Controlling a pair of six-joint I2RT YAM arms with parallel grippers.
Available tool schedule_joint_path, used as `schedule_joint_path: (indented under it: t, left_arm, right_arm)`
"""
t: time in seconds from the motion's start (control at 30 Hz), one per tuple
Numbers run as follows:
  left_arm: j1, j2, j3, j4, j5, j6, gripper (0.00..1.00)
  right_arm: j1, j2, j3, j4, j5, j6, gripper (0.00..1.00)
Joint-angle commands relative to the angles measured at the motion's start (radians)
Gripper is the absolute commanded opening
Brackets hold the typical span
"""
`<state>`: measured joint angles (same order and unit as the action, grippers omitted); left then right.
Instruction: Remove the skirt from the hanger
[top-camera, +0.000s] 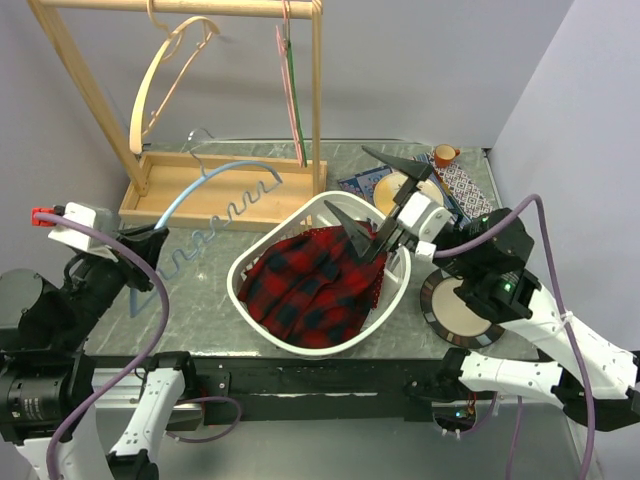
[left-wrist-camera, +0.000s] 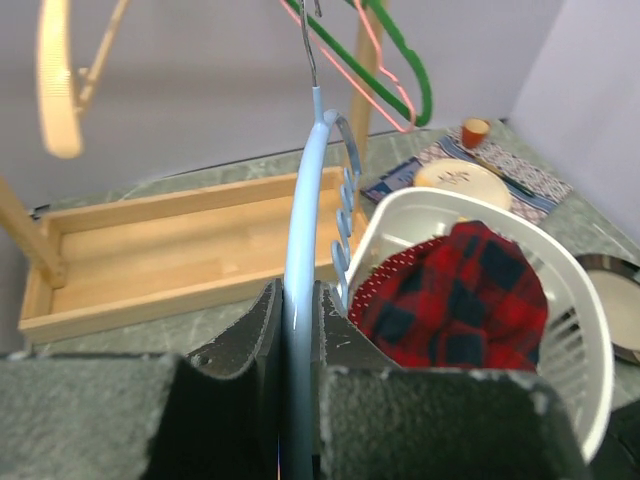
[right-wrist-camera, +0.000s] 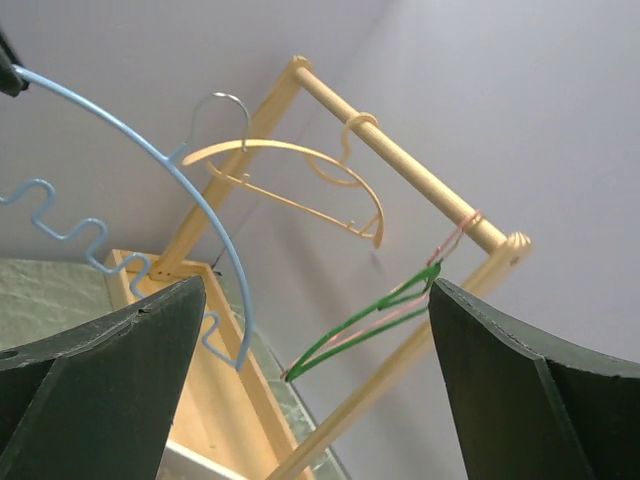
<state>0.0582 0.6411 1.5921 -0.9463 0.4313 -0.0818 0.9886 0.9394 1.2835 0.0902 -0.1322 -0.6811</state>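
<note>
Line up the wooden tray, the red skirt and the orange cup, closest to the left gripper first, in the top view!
1. Wooden tray, just beyond the left gripper, on the left.
2. Red plaid skirt, in the white basket, mid-table.
3. Orange cup, at the far right corner.

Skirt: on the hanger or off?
Off. The red plaid skirt lies bunched in the white basket. The blue hanger, clamped in the jaws of the left gripper, is bare.
</note>
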Motion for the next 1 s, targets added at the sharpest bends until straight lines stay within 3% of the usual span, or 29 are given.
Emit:
schedule_joint_path:
  t: [0.0,0.1,0.23,0.43,0.5,0.6,0.73,0.97]
  left_arm:
    - [-0.003,0.0,-0.018,0.145,-0.165,-0.019,0.01]
    - [-0.003,0.006,-0.061,0.248,-0.18,-0.015,0.01]
    - [-0.003,0.003,-0.19,0.568,-0.216,-0.036,0.01]
    - [-0.003,0.163,-0.13,0.576,-0.235,-0.029,0.01]
    - [-0.003,0.163,-0.196,0.693,-0.261,-0.027,0.01]
    - [-0.003,0.164,-0.248,0.837,-0.258,-0.029,0.01]
    - [-0.003,0.247,-0.23,0.906,-0.236,-0.03,0.01]
    - [-0.003,0.354,-0.172,1.003,-0.215,-0.025,0.01]
  right_arm:
    - [0.002,-0.017,0.048,-0.016,0.162,0.109,1.0]
    - [0.002,-0.039,0.066,-0.047,0.241,0.294,1.0]
    - [0.002,-0.115,-0.056,-0.006,0.2,0.448,1.0]
    - [0.019,-0.182,-0.19,0.071,0.249,0.551,1.0]
    - [0.021,-0.177,-0.199,0.066,0.308,0.644,1.0]
    - [0.019,-0.153,-0.226,0.039,0.263,0.738,1.0]
    - [0.019,-0.137,-0.297,0.109,0.235,0.851,1.0]
    - [0.024,-0.134,-0.308,0.131,0.214,0.887,1.0]
